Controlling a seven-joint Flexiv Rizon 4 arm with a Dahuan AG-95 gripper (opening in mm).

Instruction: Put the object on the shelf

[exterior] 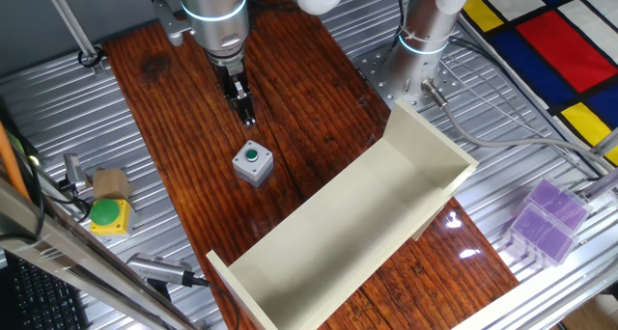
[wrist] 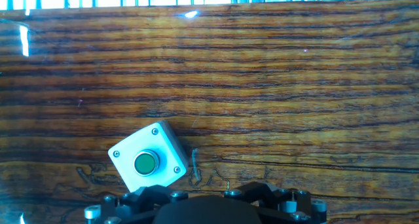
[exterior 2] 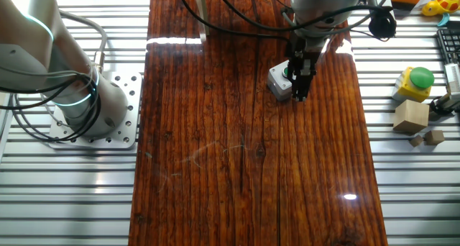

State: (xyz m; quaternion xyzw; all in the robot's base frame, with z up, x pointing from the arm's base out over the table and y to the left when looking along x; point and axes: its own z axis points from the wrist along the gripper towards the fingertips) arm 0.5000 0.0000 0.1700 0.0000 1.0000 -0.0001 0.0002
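The object, a light-grey box with a round green button, sits on the wooden tabletop. It also shows in the other fixed view and at the lower left of the hand view. My gripper hangs above the table just behind the box, apart from it, with its fingers wide open and nothing between them; in the other fixed view the gripper partly hides the box. The fingertips are at the bottom edge of the hand view. The shelf, a long cream-white trough, lies at the front right of the table.
A yellow box with a green button and a tan wooden block lie off the table's left edge. Purple translucent boxes stand at the right. An arm base stands behind the shelf.
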